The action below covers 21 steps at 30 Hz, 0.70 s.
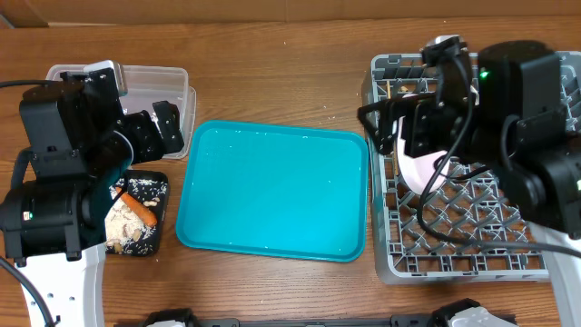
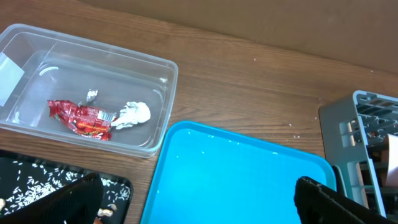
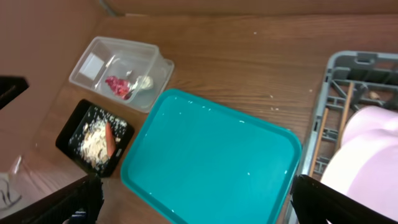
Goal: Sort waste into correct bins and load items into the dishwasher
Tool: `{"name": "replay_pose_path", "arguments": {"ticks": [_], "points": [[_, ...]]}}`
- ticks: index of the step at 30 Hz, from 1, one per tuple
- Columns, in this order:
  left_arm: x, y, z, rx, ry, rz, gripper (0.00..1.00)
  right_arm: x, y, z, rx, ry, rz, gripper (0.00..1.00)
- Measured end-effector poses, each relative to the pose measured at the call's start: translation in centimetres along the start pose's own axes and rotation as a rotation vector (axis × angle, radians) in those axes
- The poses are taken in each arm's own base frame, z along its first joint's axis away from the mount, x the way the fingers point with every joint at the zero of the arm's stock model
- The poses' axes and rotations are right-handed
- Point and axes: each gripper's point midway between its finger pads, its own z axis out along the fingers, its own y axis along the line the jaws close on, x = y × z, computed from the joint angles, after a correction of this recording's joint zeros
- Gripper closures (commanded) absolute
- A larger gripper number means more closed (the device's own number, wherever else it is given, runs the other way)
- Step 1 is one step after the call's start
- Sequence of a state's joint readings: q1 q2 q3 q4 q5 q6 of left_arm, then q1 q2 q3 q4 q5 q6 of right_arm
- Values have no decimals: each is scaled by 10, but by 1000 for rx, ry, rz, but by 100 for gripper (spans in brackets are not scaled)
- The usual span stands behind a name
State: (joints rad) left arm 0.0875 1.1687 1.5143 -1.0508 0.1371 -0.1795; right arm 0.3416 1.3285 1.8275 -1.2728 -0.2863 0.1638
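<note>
My left gripper (image 1: 166, 127) (image 2: 199, 205) is open and empty, above the near edge of the clear tub (image 1: 177, 86) (image 2: 163, 81). The tub holds the red wrapper (image 2: 79, 118) and the pale foil ball (image 2: 134, 114). The black tray (image 1: 150, 238) (image 3: 69, 132) holds the carrot (image 1: 138, 211) (image 3: 110, 138) and beige food scraps (image 3: 92, 142). My right gripper (image 1: 392, 127) (image 3: 199, 202) is open and empty over the left side of the grey dish rack (image 1: 390, 254) (image 3: 357, 62). A pale-pink plate (image 1: 419, 168) (image 3: 367, 155) stands in the rack, with chopsticks (image 3: 318, 143) beside it.
The large teal tray (image 1: 272, 191) (image 2: 236, 174) (image 3: 211, 162) lies between the bins and the rack, with only a few crumbs on it. Bare wooden table runs along the far side. The left arm's body hides part of the black tray from above.
</note>
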Motion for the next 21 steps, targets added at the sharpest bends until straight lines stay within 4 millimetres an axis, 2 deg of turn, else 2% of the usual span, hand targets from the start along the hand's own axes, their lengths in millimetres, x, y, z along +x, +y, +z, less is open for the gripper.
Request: {"name": "replay_pose_path", "arguments": {"ticks": [11, 14, 16, 19, 21], "points": [[6, 5, 24, -13, 68, -5, 0, 11, 4, 1, -4, 42, -3, 0], [8, 6, 33, -18, 93, -9, 0, 22, -2, 0, 23, 87, 11, 0], [10, 8, 40, -23, 110, -11, 0, 23, -5, -2, 36, 86, 15, 0], [14, 10, 51, -29, 141, -15, 0, 15, -11, -17, 56, 22, 20, 0], [17, 12, 59, -33, 166, -19, 0, 6, -14, -44, 81, -77, 15, 0]]}}
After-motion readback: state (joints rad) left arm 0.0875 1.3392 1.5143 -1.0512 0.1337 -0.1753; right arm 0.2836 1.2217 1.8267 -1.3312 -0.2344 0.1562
